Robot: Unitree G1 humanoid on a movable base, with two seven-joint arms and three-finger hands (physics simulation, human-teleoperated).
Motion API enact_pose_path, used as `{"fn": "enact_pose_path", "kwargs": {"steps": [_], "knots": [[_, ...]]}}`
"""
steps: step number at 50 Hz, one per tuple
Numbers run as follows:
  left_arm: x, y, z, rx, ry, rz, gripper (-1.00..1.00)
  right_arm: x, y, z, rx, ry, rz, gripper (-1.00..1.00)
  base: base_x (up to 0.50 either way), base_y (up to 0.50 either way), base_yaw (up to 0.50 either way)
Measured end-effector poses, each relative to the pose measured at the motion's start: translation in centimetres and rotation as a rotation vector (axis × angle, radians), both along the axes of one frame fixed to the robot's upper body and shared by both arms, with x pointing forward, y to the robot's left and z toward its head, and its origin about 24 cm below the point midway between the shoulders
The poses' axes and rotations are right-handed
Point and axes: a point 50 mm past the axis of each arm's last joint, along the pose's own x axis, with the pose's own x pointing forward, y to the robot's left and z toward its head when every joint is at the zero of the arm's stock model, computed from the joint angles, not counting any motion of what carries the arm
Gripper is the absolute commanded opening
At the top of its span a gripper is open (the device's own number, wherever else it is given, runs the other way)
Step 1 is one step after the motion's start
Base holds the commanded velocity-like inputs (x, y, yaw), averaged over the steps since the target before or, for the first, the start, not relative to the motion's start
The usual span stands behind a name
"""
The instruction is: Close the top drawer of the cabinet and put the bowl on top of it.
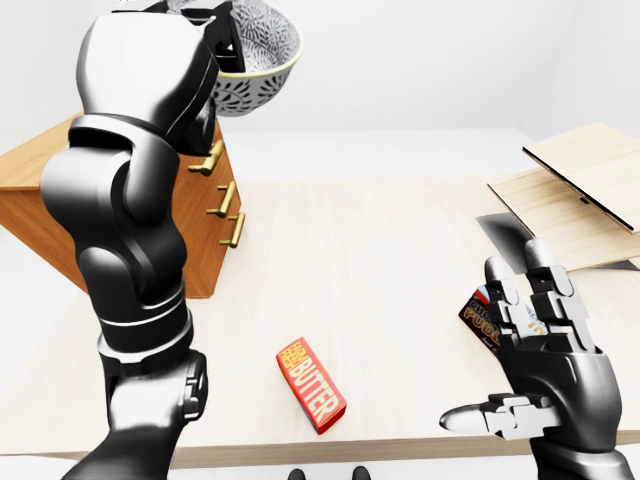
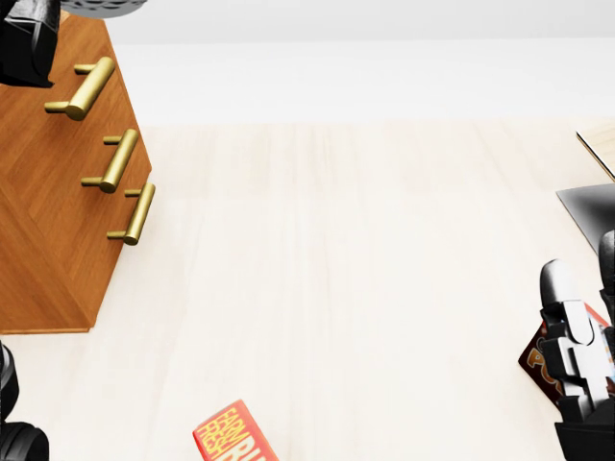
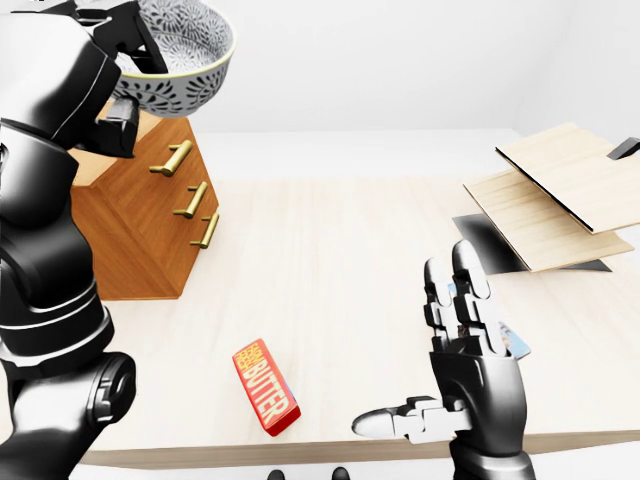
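**Left arm.** The arm rises along the left of both eye views with the elbow bent and the forearm upright. At the top, the left hand (image 1: 212,40) has its fingers closed over the rim of a round white bowl with a grey leaf pattern and a pale yellow lip (image 3: 185,70). One finger lies inside the rim. The bowl is held high and slightly tipped above a brown wooden cabinet (image 3: 135,220). Whether its base touches the cabinet top cannot be told.

**Cabinet.** Three brass bar handles (image 2: 117,159) run down one face. The top drawer (image 2: 115,91) looks flush with the two below it.

**Right arm.** The right hand (image 3: 480,385) stands low at the right of the eye views. Its fingers are upright and spread apart, the thumb points to the view's left, and it holds nothing. Just behind it lies a dark pudding box (image 1: 482,310), partly hidden.

**Edges and room.** The cabinet stands at the left end of a pale wooden tabletop (image 3: 330,260). A red box lettered BUTTER (image 3: 265,385) lies close to the table's edge at the bottom of the eye views. A broad bare stretch of tabletop lies between the cabinet and the light wooden boards (image 3: 560,185), which are stacked on a dark grey sheet (image 3: 490,240) at the right.

**Setting.** The walls and floor are plain white.
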Motion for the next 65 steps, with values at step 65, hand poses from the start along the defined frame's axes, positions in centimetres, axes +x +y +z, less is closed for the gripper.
{"fn": "enact_pose_path", "kwargs": {"steps": [65], "knots": [[8.7, 10.9, 0.9, -0.4, -0.02, 0.151, -1.0, 0.2, 0.4, -0.2, -0.006, 0.009, 0.008, 1.0, 0.0, 0.0, 0.0]]}}
